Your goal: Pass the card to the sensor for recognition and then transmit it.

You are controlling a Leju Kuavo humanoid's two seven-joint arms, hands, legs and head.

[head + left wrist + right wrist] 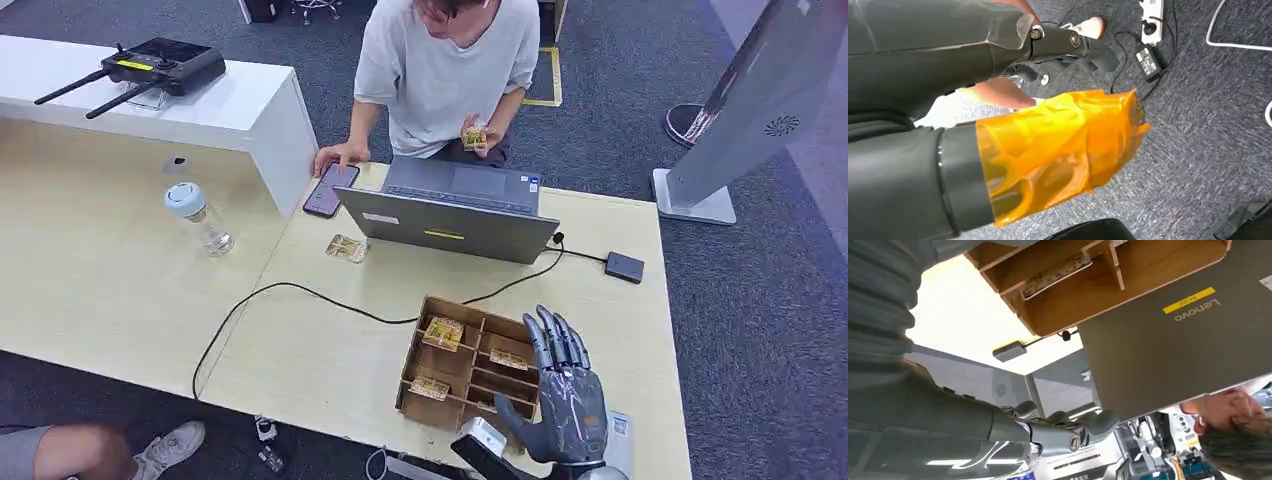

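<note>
My right hand (560,400) is open, fingers spread, over the near right corner of a wooden divided box (415,375). It holds nothing. Yellow cards lie in the box's compartments (443,333), and another card (346,248) lies flat on the table left of the laptop. The small black sensor (624,267) sits at the right, wired to the laptop. In the right wrist view my right hand (948,410) is close to the box (1073,305), a card (1055,275) and the sensor (1009,351). My left hand (1063,150), wrapped in orange film, hangs over the floor and holds nothing.
A grey laptop (450,225) stands behind the box, its cable looping across the table. A person sitting behind it holds a card (474,137) and touches a phone (330,188). A bottle (200,215) and a remote controller (160,65) are at the left.
</note>
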